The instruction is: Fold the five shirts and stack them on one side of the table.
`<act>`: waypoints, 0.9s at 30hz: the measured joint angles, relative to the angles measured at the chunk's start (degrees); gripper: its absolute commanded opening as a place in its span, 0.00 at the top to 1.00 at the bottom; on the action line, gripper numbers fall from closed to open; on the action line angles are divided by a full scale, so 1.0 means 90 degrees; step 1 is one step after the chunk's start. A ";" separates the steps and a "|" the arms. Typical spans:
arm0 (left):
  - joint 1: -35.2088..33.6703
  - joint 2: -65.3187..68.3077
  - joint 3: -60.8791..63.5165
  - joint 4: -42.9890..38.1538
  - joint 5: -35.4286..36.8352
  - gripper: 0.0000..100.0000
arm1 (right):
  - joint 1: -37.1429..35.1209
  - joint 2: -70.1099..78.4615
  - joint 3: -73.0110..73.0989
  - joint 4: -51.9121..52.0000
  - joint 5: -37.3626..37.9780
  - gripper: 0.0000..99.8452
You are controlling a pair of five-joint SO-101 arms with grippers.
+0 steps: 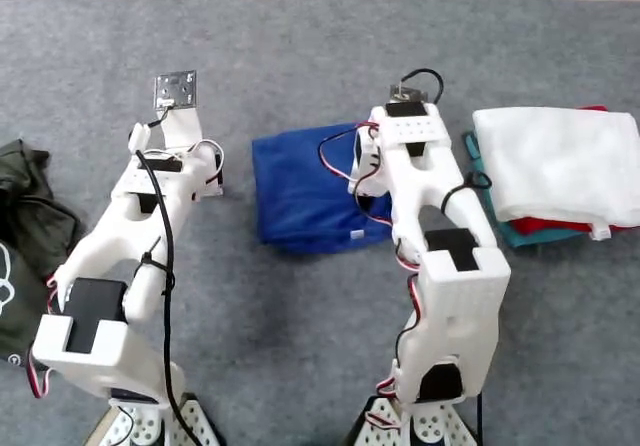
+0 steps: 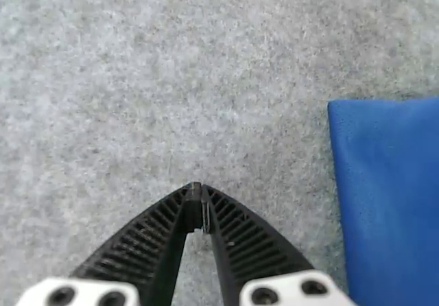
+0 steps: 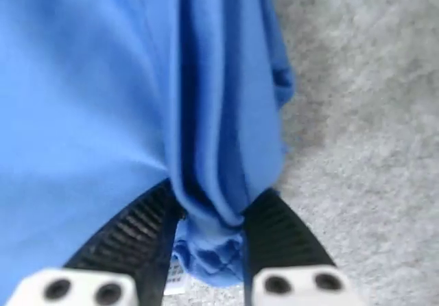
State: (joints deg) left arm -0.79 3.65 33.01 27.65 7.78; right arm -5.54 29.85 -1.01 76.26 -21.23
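Your right tool [image 3: 216, 196] grips the blue shirt [image 1: 300, 191].
Left tool [image 2: 197, 189] is clenched over the table [image 1: 300, 46]; the shirt's tag [image 1: 355, 234] is unreadable.

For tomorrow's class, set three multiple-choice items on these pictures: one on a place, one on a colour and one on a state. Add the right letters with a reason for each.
1. Where does the stack of folded shirts lie?
A. by the left arm
B. by the right arm
C. between the arms

2. What colour is the stack's top shirt?
A. white
B. black
C. yellow

3. What state is the right tool in?
A. open above bare carpet
B. shut on nothing
C. shut on the blue shirt

Key:
1 B: the high view shows the stack on the right arm's outer side.
2 A: the white shirt lies on top.
3 C: the right wrist view shows blue cloth pinched between the fingers.
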 measured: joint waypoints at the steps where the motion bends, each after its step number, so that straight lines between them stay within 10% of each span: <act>1: 0.0000 0.0000 0.0000 0.0000 0.0000 0.97 | 0.0000 0.0000 -0.0010 0.0000 0.0000 0.98; 27: 0.0000 0.0000 0.0000 0.0000 0.0000 0.97 | 0.1846 0.0205 -0.4757 0.2716 0.3751 0.99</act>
State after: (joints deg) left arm -0.79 3.65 33.01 27.65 7.78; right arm 11.08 31.69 -43.82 100.70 12.53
